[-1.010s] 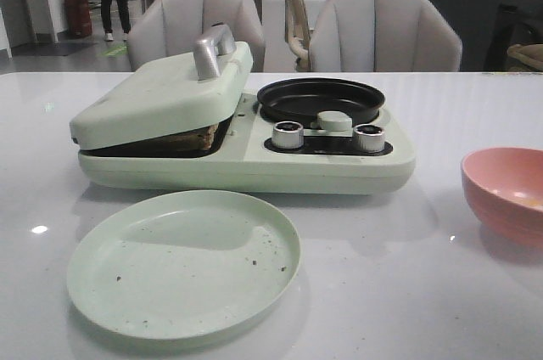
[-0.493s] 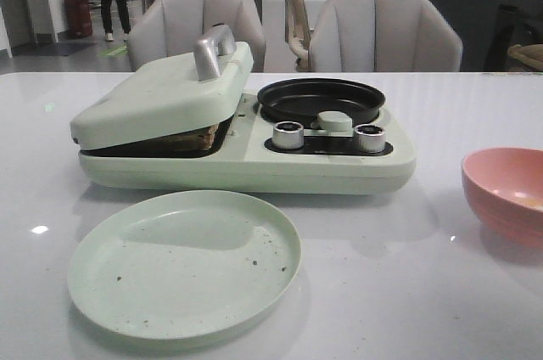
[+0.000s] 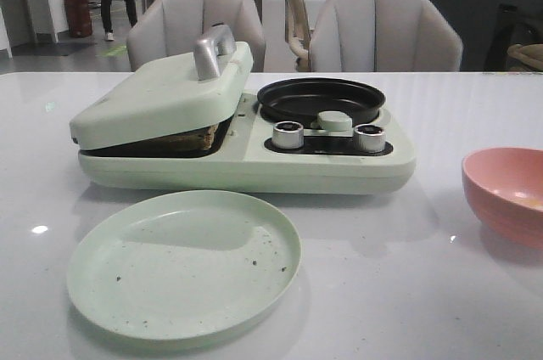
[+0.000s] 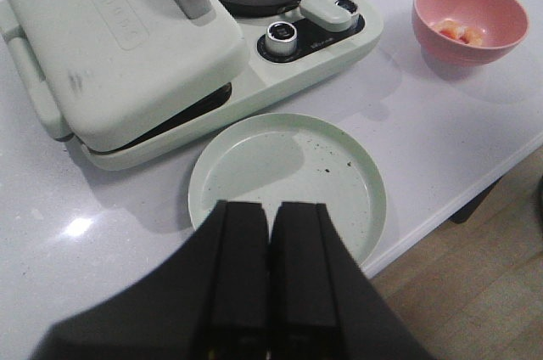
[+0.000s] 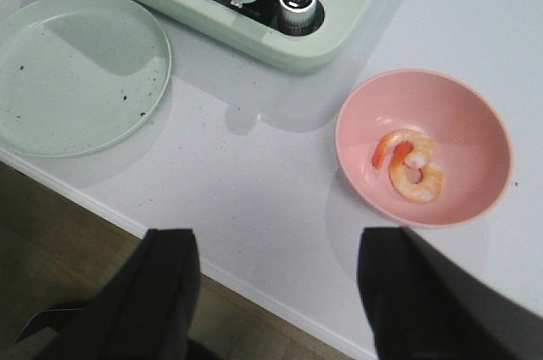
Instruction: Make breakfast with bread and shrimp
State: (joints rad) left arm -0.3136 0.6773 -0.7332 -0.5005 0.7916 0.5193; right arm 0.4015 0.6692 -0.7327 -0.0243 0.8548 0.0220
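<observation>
The bread (image 3: 193, 137) is pressed under the nearly closed lid (image 3: 161, 92) of the pale green breakfast maker (image 3: 322, 165); only its brown edge shows in the gap. The shrimp (image 5: 411, 168) lie in a pink bowl (image 5: 475, 114) at the table's right, also seen in the left wrist view (image 4: 461, 33). My left gripper (image 4: 271, 211) is shut and empty, hanging over the near edge of the empty green plate (image 4: 288, 177). My right gripper (image 5: 280, 245) is open and empty above the table's front edge, near the bowl. Neither gripper shows in the front view.
The maker's black round pan (image 3: 321, 98) sits empty behind two silver knobs (image 3: 288, 134). The green plate (image 3: 184, 262) carries a few crumbs. Two grey chairs (image 3: 386, 30) stand behind the table. The table's front edge (image 5: 254, 284) runs close under my grippers.
Nothing on the table has moved. Only the person in the far background has shifted a little.
</observation>
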